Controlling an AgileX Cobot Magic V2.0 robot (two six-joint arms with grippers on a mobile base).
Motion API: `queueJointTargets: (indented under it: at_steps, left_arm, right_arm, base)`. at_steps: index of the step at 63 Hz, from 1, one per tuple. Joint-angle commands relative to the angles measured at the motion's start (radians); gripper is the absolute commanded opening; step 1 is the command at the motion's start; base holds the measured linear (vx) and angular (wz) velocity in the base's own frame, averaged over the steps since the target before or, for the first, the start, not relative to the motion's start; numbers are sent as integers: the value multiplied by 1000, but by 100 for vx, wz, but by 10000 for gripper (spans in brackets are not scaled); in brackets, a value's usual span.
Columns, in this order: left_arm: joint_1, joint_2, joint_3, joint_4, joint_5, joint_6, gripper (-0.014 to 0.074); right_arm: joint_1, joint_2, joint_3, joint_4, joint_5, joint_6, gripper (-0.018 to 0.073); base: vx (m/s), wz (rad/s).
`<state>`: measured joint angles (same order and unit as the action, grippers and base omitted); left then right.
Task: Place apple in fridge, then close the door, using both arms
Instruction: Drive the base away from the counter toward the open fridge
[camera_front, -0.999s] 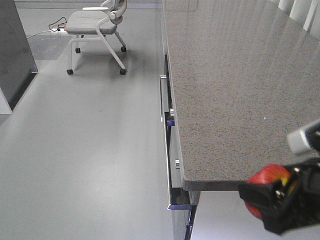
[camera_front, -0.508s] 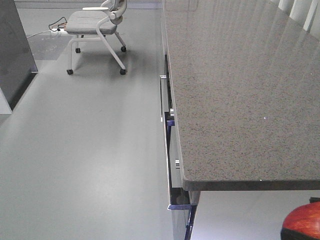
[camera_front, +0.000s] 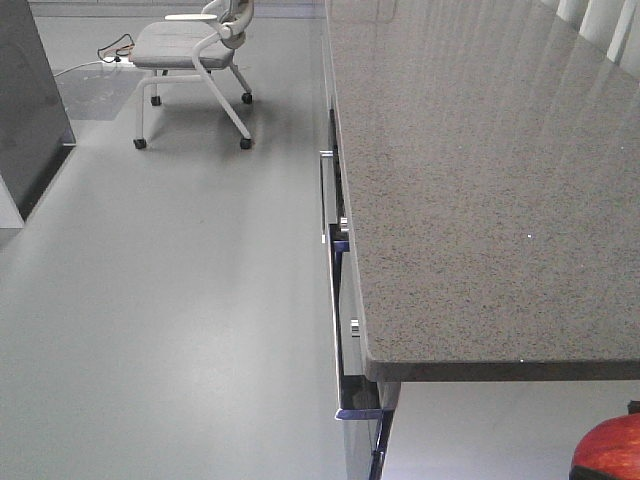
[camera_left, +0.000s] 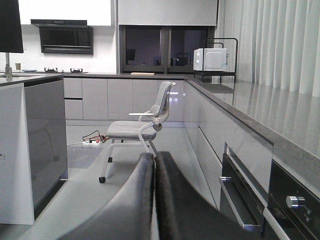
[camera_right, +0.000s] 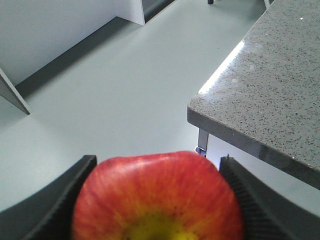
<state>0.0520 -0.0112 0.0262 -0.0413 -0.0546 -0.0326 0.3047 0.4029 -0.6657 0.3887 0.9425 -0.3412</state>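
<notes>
apple (camera_right: 158, 200) | clamped squarely inside right hand (camera_right: 157, 170) | left hand (camera_left: 153, 165) closed

Long speckled grey countertop (camera_front: 480, 180) down the right, its near corner jutting over the pale grey floor (camera_front: 180, 320). Under its edge, silver knobs (camera_front: 343, 222) and a bar handle (camera_front: 324, 195) on the cabinet fronts. At the far end, a white wheeled chair (camera_front: 195, 55) stands near a tangle of cables (camera_front: 115, 48). A white microwave (camera_left: 210, 59) sits on the counter beside pale curtains (camera_left: 270, 45), with a dark range hood (camera_left: 65, 37) on the back wall.
</notes>
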Motion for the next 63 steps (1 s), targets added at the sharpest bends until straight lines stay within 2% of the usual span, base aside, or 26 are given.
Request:
queueJointTargets:
  at_steps: [1, 39, 63]
  left_arm:
    - [-2, -16, 28, -6, -75, -10, -6]
    - [-2, -16, 28, -6, -75, -10, -6]
    - [-2, -16, 28, -6, -75, -10, -6]
  right_arm:
    - [-2, 7, -26, 17, -68, -5, 387]
    - [-2, 7, -26, 17, -68, -6, 387]
    - [-2, 7, -26, 17, -64, -5, 387]
  base:
    - [0, 0]
    - [0, 1]
    - [-5, 20]
